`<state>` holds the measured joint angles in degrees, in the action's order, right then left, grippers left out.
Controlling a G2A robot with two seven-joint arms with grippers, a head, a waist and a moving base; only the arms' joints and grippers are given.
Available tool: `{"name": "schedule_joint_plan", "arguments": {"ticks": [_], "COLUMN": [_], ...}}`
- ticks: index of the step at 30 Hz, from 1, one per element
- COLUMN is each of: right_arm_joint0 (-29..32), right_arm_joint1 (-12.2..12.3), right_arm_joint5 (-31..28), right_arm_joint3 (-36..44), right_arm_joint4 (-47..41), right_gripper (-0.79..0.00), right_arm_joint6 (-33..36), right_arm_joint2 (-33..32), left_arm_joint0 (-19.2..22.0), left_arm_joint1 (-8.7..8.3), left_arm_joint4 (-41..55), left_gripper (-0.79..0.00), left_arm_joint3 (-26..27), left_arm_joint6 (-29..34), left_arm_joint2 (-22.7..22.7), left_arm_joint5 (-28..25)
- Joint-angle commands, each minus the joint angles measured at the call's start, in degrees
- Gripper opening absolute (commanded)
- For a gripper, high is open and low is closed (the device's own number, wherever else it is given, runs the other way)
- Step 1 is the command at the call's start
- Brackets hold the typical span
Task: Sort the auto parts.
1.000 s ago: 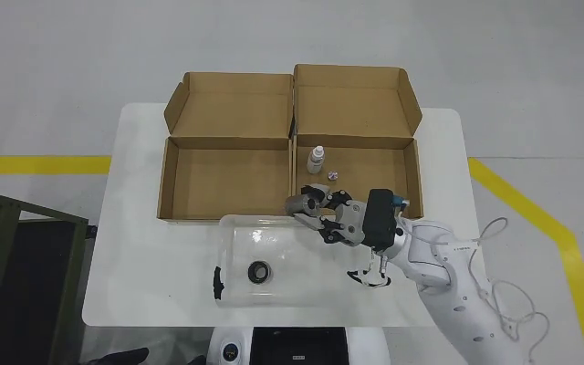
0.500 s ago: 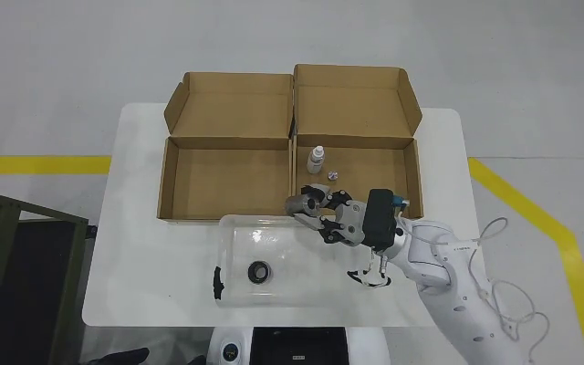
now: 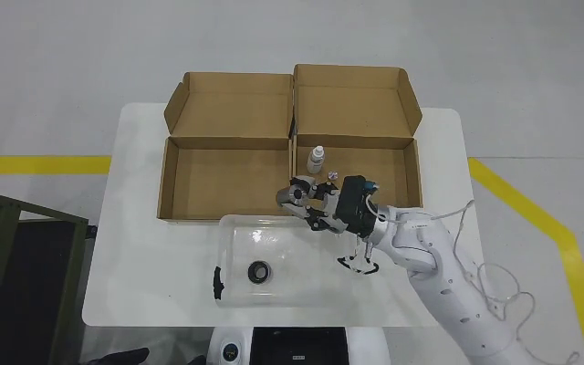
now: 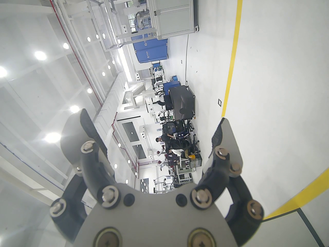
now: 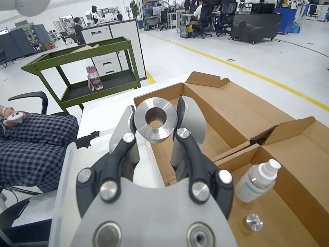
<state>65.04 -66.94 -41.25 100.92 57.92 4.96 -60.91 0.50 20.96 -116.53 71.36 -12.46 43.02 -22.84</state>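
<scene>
Sitting in the right pincer (image 5: 156,110) is a metal ring (image 5: 156,135)

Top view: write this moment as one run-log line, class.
right pincer: shut on silver metal ring | position: above brown cardboard boxes front edge | left pincer: open, empty

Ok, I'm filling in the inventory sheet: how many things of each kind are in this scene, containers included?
Cardboard boxes: 2
Clear plastic bin: 1
Metal ring: 1
Black ring: 1
Spray bottle: 1
Small metal cap: 1
Total: 7
</scene>
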Motion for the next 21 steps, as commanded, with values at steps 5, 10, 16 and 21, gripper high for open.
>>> {"name": "schedule_joint_plan", "arguments": {"ticks": [5, 10, 16, 21], "right_arm_joint0": [-5.98, -10.76, -16.1, -19.63], "right_arm_joint1": [-1.09, -2.09, -3.47, -4.68], "right_arm_joint5": [1.76, 2.98, 4.52, 5.78], "right_arm_joint3": [-4.08, -7.23, -11.91, -16.28], "right_arm_joint4": [0.89, 1.34, 1.8, 2.15], "right_gripper": [-0.785, -0.785, -0.785, -0.785], "right_arm_joint6": [2.73, 5.45, 8.56, 9.82], "right_arm_joint2": [3.49, 6.31, 9.74, 12.34], "left_arm_joint0": [0.0, 0.0, 0.0, 0.0], "left_arm_joint1": [0.0, 0.0, 0.0, 0.0], "left_arm_joint4": [0.0, 0.0, 0.0, 0.0], "left_gripper": [0.0, 0.0, 0.0, 0.0], "left_arm_joint3": [0.0, 0.0, 0.0, 0.0], "left_arm_joint6": [0.0, 0.0, 0.0, 0.0], "left_arm_joint2": [0.0, 0.0, 0.0, 0.0], "left_arm_joint5": [0.0, 0.0, 0.0, 0.0]}}
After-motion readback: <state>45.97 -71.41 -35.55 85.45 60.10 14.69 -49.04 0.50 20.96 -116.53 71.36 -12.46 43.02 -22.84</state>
